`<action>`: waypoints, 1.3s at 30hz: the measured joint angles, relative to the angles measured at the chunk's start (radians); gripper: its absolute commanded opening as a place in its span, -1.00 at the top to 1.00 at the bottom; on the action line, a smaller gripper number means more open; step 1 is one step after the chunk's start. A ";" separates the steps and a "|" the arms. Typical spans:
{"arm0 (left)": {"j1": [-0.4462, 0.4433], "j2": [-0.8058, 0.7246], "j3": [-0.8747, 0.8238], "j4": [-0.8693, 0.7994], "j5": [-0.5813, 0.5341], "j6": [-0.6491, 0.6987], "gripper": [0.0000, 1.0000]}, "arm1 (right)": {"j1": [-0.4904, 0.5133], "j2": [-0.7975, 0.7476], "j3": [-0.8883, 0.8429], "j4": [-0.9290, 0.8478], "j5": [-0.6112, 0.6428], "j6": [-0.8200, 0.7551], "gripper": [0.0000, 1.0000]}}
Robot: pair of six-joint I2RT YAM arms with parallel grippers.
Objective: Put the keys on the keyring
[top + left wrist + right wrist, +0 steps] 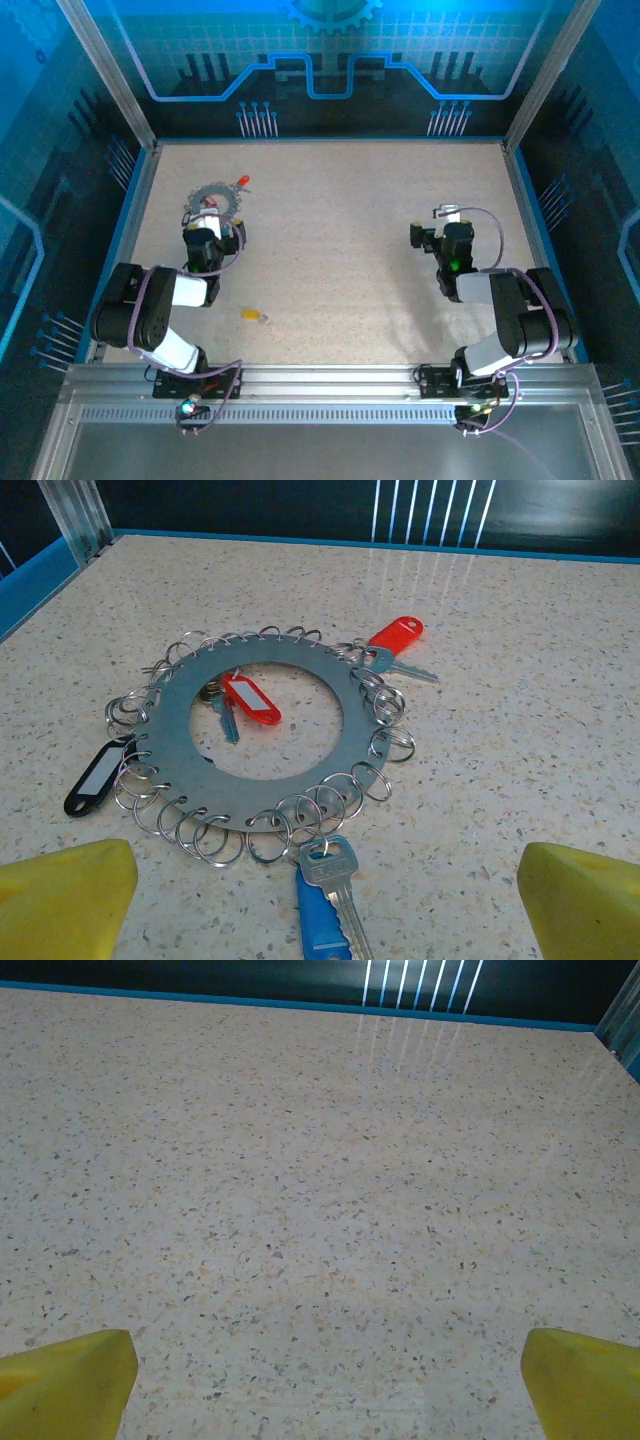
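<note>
Two blunt yellow fingertips [65, 895] of the left gripper [320, 900] are sitting at the bottom corners of the left wrist view, standing wide apart and gripping nothing. Between them a blue key [322, 920] is lying flat on the speckled table [520, 730], its metal top appearing to be threaded through one of the small wire loops [385, 705] that are fringing the keyring [200, 695]. The keyring is a flat grey disc with a large round hole. It is resting flat on the table just ahead of the left gripper, in the far-left part of the table as the top view shows it. A red tag [250, 698] with a small key is lying inside the hole, touching the inner edge. A red-tagged key [397, 635] is lying against the far right rim; whether it is hooked on cannot be told. A black tag [97, 775] is lying at the left rim among the loops. In the top view a yellow key [253, 315] is lying loose on the table, well apart from the keyring, nearer the arm bases and just beside the left arm's elbow. The right gripper [320, 1385] is hanging over bare table on the right side, its yellow fingers spread just as wide and carrying nothing.
</note>
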 measured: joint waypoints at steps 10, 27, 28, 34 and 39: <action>0.000 0.000 0.000 0.000 0.000 0.000 -0.98 | 0.000 0.000 0.000 0.000 0.000 0.000 -0.99; -0.015 -0.133 -0.009 -0.087 0.000 0.005 -0.98 | -0.005 -0.025 -0.032 0.032 0.015 0.004 -0.99; -0.019 -0.195 -0.006 -0.127 0.000 0.008 -0.98 | -0.005 -0.038 -0.052 0.050 0.013 0.004 -0.99; -0.022 -0.470 0.196 -0.433 0.000 0.006 -0.98 | 0.013 -0.278 -0.021 -0.174 0.027 -0.002 -0.99; 0.002 -0.389 0.499 -0.674 0.005 -0.084 -0.98 | 0.014 -0.477 0.172 -0.418 0.100 0.072 -0.99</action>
